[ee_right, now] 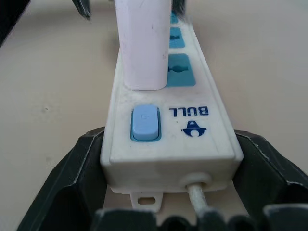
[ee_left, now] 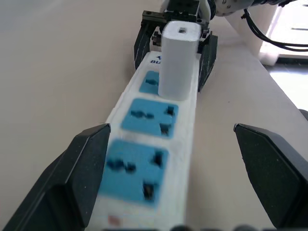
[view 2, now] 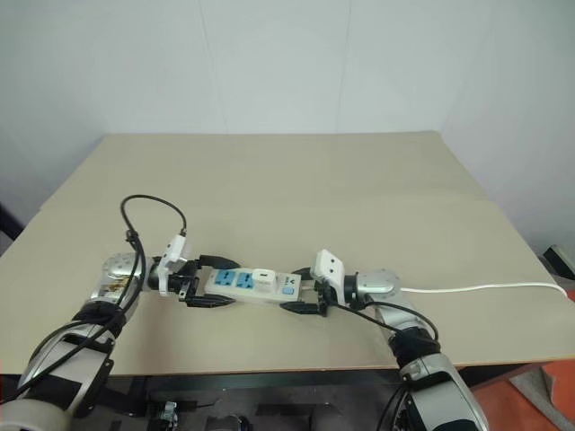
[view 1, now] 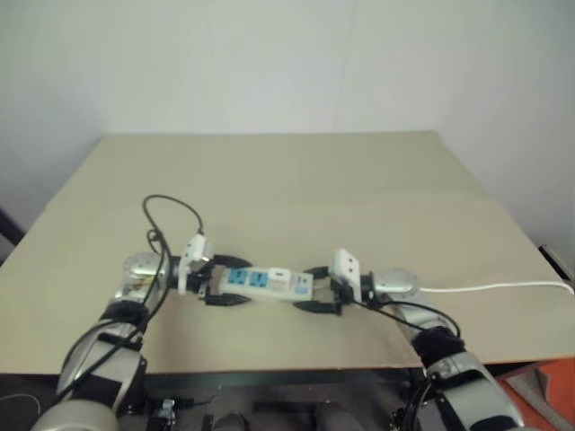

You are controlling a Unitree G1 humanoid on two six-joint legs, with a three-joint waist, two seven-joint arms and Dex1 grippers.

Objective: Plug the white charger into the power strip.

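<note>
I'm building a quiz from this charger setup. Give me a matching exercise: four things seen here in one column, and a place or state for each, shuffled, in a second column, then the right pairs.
Things:
1. white charger
2. power strip
3. left claw
4. right claw

Places or states:
A. closed on the strip's sides, at the end with the cord
B. lying flat on the table
C. standing upright in the socket nearest the switch
D. open, at the strip's end away from the cord

Pairs: 1-C, 2-B, 3-D, 4-A
</note>
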